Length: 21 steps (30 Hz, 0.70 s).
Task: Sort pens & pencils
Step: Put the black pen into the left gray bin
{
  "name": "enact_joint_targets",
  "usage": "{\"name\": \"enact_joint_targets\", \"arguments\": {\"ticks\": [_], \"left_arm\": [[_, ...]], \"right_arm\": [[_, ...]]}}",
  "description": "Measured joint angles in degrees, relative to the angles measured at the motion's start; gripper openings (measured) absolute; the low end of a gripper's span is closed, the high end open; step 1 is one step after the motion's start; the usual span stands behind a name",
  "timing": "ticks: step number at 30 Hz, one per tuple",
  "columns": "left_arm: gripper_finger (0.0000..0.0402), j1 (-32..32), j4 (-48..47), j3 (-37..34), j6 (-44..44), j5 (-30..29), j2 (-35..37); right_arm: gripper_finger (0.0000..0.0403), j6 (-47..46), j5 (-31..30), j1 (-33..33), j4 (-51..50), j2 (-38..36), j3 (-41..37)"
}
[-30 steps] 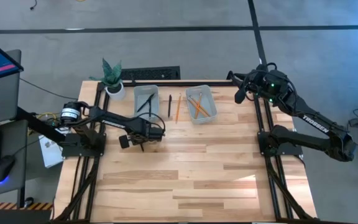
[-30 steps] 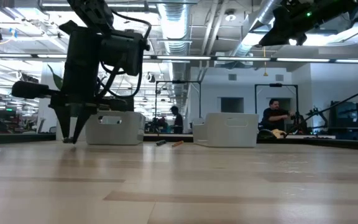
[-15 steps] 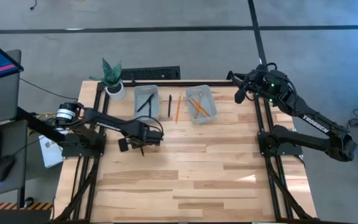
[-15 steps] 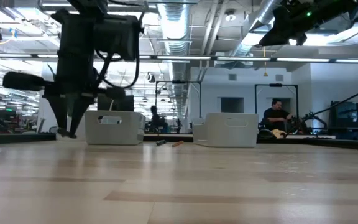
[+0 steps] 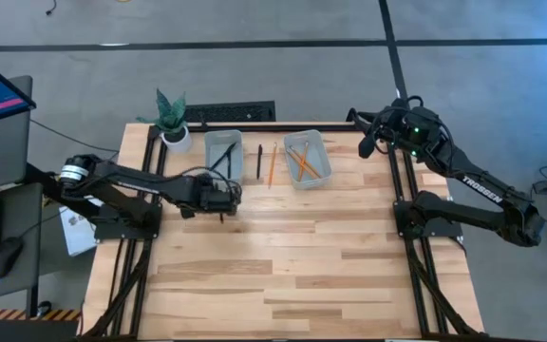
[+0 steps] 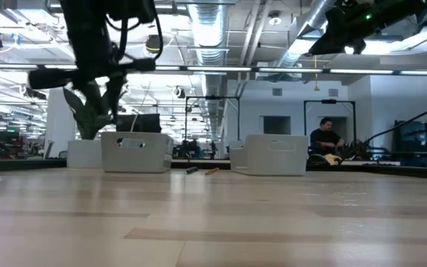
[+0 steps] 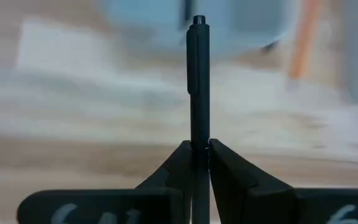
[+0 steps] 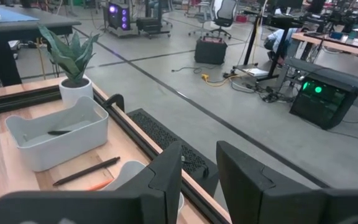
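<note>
wooden table (image 5: 292,266); pen (image 7: 197,81) in left claw (image 7: 199,163)

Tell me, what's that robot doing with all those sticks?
It is sorting pens and pencils into two bins. The left gripper is pinching a black pen near the left bin. Orange pencils lie in the right bin. The right gripper waits, raised beyond the table's far right corner.

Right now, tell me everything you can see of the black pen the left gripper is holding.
The thin black pen is dark all over, with a clip along its upper part and a small cap tip. It stands straight out from the left gripper, clamped between both fingers near its lower end, lifted off the wooden table just in front of the left grey bin.
</note>
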State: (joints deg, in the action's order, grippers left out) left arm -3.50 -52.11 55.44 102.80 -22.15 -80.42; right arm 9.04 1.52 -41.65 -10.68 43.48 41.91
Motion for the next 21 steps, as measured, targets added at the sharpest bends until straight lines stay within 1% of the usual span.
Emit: {"name": "enact_joint_targets", "arguments": {"ticks": [2,5,9,12,17,19,21], "left_arm": [[0.0032,1.15,2.20,0.00,-4.60,-2.46,2.28],[0.0032,3.77,5.61,0.00,-14.55,-5.15,5.42],[0.0032,9.49,10.74,0.02,-29.21,-4.93,8.55],[0.0032,14.86,14.18,0.02,-39.44,-1.95,9.92],[0.0032,24.12,16.63,0.02,-56.40,6.09,10.12],[0.0032,27.26,16.82,0.02,-61.19,9.14,9.89],[0.0032,29.95,16.78,0.02,-64.10,10.49,9.90]], "right_arm": [[0.0122,0.00,0.00,0.00,0.00,0.00,0.00],[0.0122,-0.03,0.00,0.00,0.01,0.00,0.00],[0.0122,-0.06,0.00,0.00,0.00,0.00,0.00],[0.0122,-0.06,0.00,0.00,0.01,0.00,0.00],[0.0122,-0.06,-0.02,0.00,0.02,0.00,0.00],[0.0122,-0.11,0.00,0.00,0.02,0.00,0.00],[0.0122,-0.11,0.00,0.00,0.02,0.00,0.00]]}}
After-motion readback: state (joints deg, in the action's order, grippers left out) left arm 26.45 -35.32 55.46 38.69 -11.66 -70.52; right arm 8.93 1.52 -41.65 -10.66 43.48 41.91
